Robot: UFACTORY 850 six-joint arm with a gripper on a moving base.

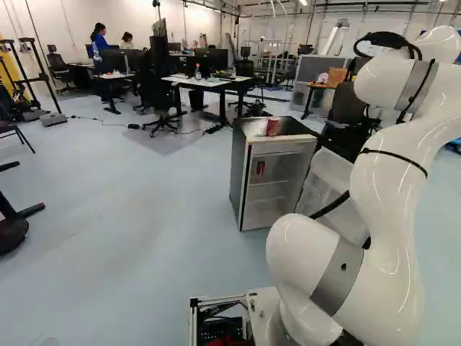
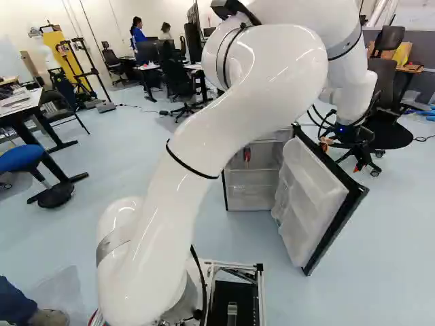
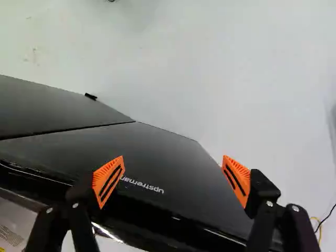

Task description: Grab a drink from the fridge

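One red can (image 2: 247,155) stands inside the fridge (image 1: 239,169), its door (image 2: 309,207) swung right, presumably to clear a way in; the hand (image 3: 173,167) hangs by the door, fingers apart, holding nothing.

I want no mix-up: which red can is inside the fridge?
The lower can, seen through the open front of the fridge; the other can is on top.

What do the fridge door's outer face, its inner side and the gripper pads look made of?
Outer face: dark, smooth, satin; painted metal or plastic, its soft sheen fits either.
Inner side: whitish plastic, likely, given its molded, rounded bins.
Pads: matte orange, probably rubber or flexible plastic, judging by the fine ribs and slots.
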